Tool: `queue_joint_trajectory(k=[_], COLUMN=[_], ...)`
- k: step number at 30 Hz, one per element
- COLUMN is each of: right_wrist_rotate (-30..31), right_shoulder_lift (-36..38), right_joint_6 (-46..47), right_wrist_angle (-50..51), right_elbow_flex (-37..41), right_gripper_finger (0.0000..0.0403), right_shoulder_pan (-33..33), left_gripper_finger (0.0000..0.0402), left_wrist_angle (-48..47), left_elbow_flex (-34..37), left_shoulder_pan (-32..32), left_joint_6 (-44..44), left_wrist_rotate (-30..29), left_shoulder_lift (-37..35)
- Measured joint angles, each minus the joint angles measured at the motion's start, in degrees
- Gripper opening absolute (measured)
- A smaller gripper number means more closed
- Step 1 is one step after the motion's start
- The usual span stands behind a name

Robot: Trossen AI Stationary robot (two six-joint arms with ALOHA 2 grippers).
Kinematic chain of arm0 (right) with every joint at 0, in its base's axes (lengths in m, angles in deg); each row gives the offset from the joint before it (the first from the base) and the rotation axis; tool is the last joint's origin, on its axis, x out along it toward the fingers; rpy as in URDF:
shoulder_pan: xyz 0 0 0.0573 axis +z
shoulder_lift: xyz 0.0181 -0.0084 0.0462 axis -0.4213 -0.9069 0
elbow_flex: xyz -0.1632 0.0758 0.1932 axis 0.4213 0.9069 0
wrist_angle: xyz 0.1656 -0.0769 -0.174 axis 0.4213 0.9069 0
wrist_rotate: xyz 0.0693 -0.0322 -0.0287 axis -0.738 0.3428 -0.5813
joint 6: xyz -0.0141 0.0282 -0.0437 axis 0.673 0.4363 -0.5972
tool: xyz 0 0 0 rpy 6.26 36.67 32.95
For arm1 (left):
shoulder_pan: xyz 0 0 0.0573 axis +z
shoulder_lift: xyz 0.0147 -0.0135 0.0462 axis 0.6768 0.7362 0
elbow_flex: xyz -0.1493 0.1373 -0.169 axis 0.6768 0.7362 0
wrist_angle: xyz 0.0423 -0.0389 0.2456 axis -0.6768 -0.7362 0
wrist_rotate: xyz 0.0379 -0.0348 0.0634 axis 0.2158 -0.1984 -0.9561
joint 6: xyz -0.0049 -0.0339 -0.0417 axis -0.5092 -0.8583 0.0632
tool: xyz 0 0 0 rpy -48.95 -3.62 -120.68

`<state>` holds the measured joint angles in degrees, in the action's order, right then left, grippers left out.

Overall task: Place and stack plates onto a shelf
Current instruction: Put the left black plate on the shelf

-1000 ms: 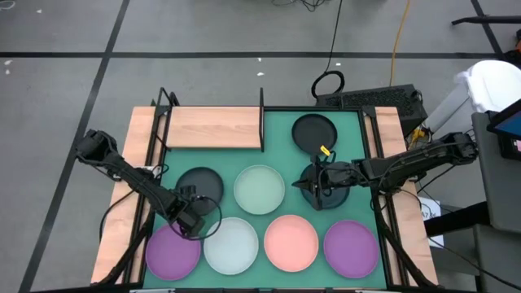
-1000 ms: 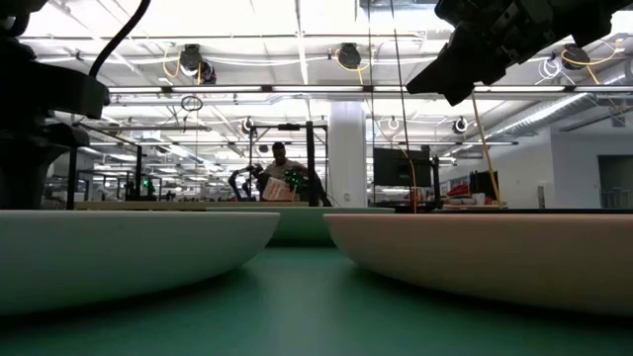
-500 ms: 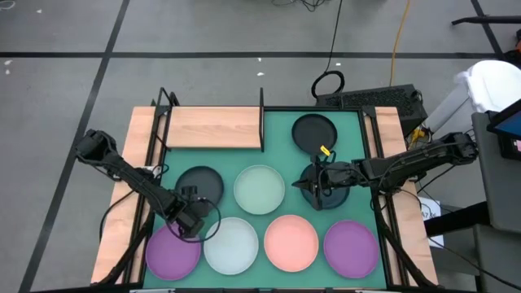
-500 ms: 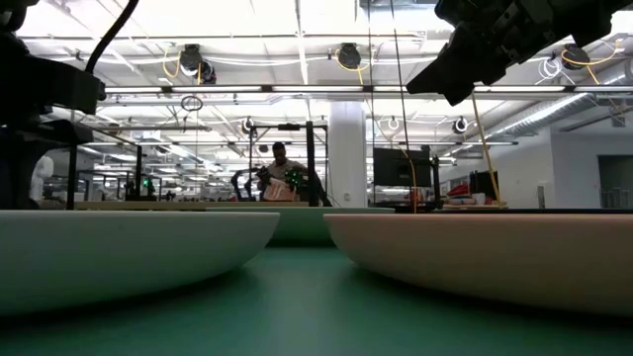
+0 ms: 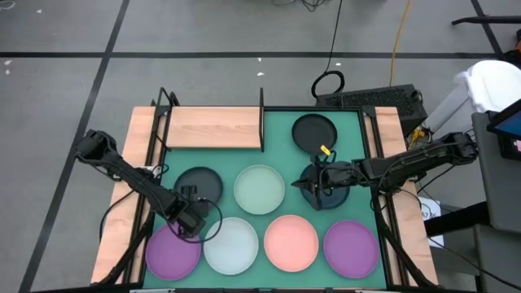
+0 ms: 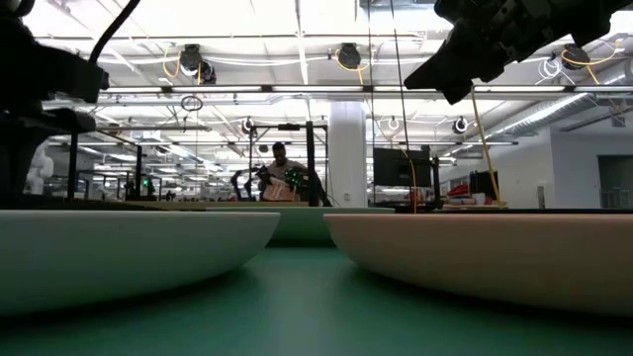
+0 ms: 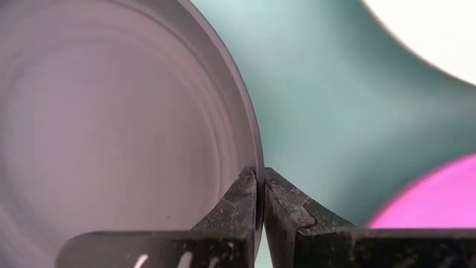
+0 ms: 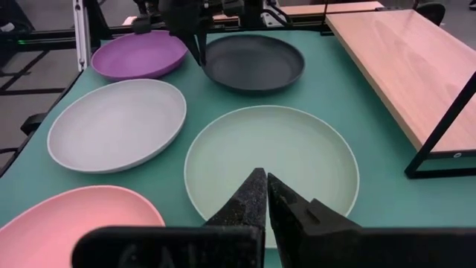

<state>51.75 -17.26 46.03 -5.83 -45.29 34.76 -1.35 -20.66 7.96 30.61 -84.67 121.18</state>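
Closing is the main change since the earlier pictures: the left gripper (image 7: pixel 259 195) had its fingers apart a moment ago, and now they are pinched together on the thin rim of the dark plate (image 5: pixel 200 185). In the left wrist view the rim passes exactly between the two fingertips, so the grip looks like a real one and not only a touch. The arm itself moved up slightly; it reaches in from the left edge of the mat and the gripper stands at the near side of this plate, just beside the purple plate (image 5: pixel 172 251) in the near left corner.

The right gripper (image 8: pixel 261 195) is shut with nothing between its fingers. It waits above another dark plate (image 5: pixel 329 195) near the right edge of the mat, same as before.

Around them the other plates lie flat and apart from each other on the green mat (image 5: pixel 275 134): a pale green plate (image 5: pixel 259 188) in the middle, a white-blue plate (image 5: pixel 231 244), a pink plate (image 5: pixel 291 242) and a second purple plate (image 5: pixel 351 247) along the near edge, and one more dark plate (image 5: pixel 313 130) toward the far right corner.

The shelf (image 5: pixel 213 127) stands at the far left corner and carries no plate yet. So the task is at its beginning: probably the next step is to lift the gripped plate and carry it to the wooden board. The rim hold is narrow, so the plate may tilt when lifted.
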Motion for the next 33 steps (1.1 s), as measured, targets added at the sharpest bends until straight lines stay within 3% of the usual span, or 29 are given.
queue_joint_trajectory(k=[22, 33], right_wrist_rotate=[0.0, 0.0], right_shoulder_lift=[0.0, 0.0], right_joint_6=[1.1, 0.7], right_wrist_angle=[-0.1, -0.3], right_elbow_flex=[0.0, 0.0], right_gripper_finger=[0.0, 0.0], right_shoulder_pan=[0.0, 0.0], left_gripper_finger=[0.001, 0.001], left_wrist_angle=[-11.3, -20.8], left_elbow_flex=[-13.4, -22.5], left_shoulder_pan=[-0.1, 0.0], left_joint_6=[4.5, 8.6], left_wrist_rotate=[1.8, -4.6], left_shoulder_lift=[0.0, 0.0])
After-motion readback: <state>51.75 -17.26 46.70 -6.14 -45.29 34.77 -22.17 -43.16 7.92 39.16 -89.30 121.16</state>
